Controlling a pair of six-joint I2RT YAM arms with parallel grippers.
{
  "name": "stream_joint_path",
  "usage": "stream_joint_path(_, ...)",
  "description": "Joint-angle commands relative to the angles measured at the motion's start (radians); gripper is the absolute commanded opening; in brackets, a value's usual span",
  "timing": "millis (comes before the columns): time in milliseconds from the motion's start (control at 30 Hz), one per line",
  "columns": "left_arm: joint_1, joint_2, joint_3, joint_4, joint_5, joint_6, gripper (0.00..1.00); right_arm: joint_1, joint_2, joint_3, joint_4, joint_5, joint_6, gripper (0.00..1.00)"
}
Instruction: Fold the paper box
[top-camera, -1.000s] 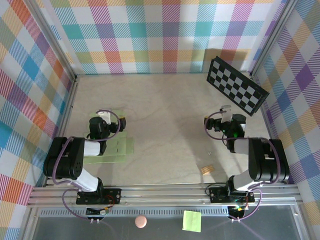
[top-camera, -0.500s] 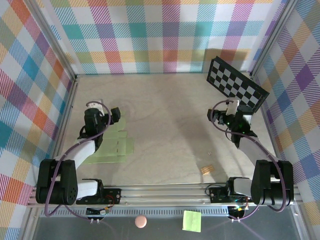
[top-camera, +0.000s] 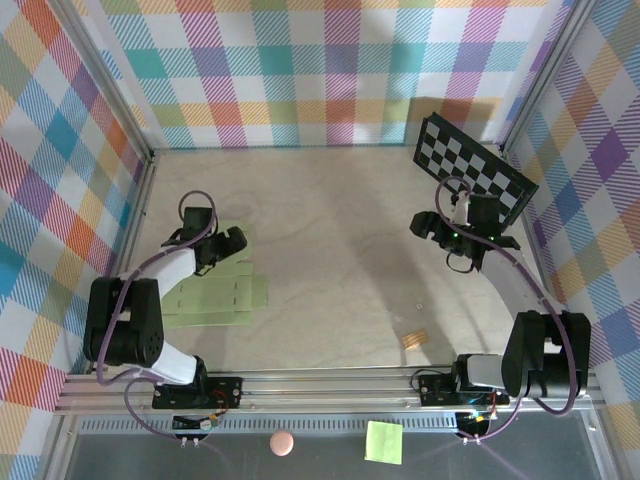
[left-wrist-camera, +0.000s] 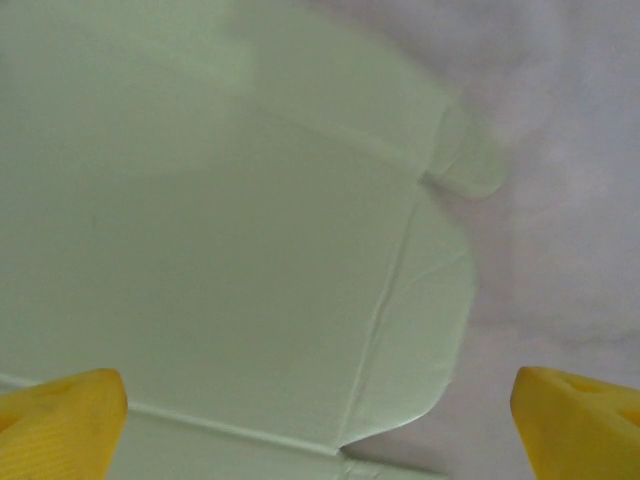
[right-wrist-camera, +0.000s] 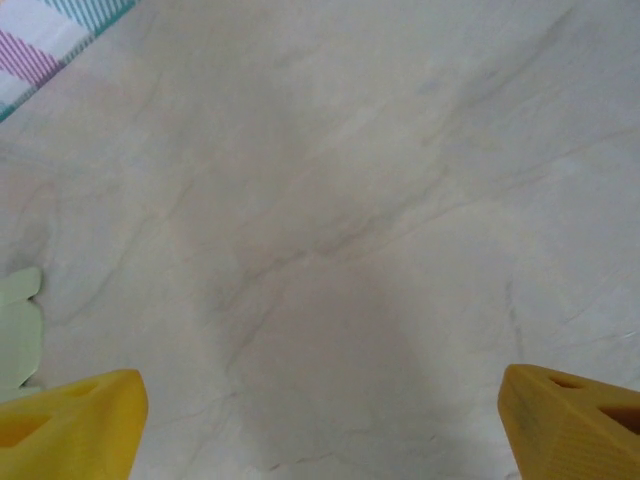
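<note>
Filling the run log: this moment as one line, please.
paper box: flat on table, unfolded | left tool: open, over paper box | right tool: open, over table | held: nothing

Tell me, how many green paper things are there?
2. The paper box lies flat at the table's left, partly under the left arm; the sticky note sits outside the front rail.

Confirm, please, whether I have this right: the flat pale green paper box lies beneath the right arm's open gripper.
Wrong arm: the flat pale green paper box lies beneath the left gripper, which is open, as the top external view shows.
</note>
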Motion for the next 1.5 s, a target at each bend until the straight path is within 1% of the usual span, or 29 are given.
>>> stream_joint_path(0, -0.005, 0.043, 0.05, -0.078, 0.039, -0.025, 0.99, 0.021, 0.043, 0.041, -0.14, -0.088, 0.036, 0.9)
stream_joint_path(233, -0.018, 0.174, 0.134, -0.102, 0.098, -0.001, 0.99, 0.071, 0.064, 0.045, -0.14, -0.087, 0.054, 0.9)
stream_joint_path(367, -0.069, 0.221, 0.178, -0.102, 0.11, 0.017, 0.99, 0.095, 0.067, 0.052, -0.141, -0.081, 0.06, 0.9)
stream_joint_path(500, -0.152, 0.26, 0.224, -0.101, 0.119, 0.027, 0.98, 0.113, 0.072, 0.066, -0.149, -0.08, 0.062, 0.9)
stream_joint_path(600, -0.221, 0.281, 0.248, -0.073, 0.175, 0.004, 0.98, 0.122, 0.079, 0.076, -0.151, -0.095, 0.059, 0.9)
stream_joint_path(667, -0.281, 0.295, 0.266, -0.047, 0.205, -0.006, 0.97, 0.122, 0.085, 0.085, -0.154, -0.115, 0.054, 0.9)
stream_joint_path(833, -0.442, 0.366, 0.361, -0.072, 0.239, -0.006, 0.97, 0.126, 0.098, 0.107, -0.162, -0.16, 0.034, 0.88)
stream_joint_path(1033, -0.632, 0.426, 0.439, -0.091, 0.253, -0.02, 0.97, 0.126, 0.123, 0.139, -0.201, -0.182, 0.015, 0.87)
stream_joint_path(1100, -0.673, 0.42, 0.453, -0.101, 0.243, -0.025, 0.96, 0.128, 0.129, 0.147, -0.206, -0.197, 0.006, 0.86)
stream_joint_path(1133, -0.69, 0.404, 0.457, -0.137, 0.226, -0.03, 0.94, 0.128, 0.133, 0.154, -0.211, -0.209, -0.002, 0.85)
stream_joint_path(1233, -0.725, 0.297, 0.41, -0.121, 0.177, -0.062, 0.94, 0.129, 0.146, 0.183, -0.235, -0.221, -0.02, 0.84)
stream_joint_path(1267, -0.726, 0.259, 0.386, -0.119, 0.175, -0.083, 0.94, 0.129, 0.149, 0.19, -0.239, -0.224, -0.023, 0.83)
stream_joint_path(1333, -0.727, 0.183, 0.321, -0.054, 0.184, -0.134, 0.94, 0.134, 0.158, 0.202, -0.237, -0.244, -0.03, 0.83)
stream_joint_path(1467, -0.734, 0.083, 0.199, 0.014, 0.221, -0.235, 0.92, 0.17, 0.195, 0.234, -0.224, -0.269, -0.038, 0.81)
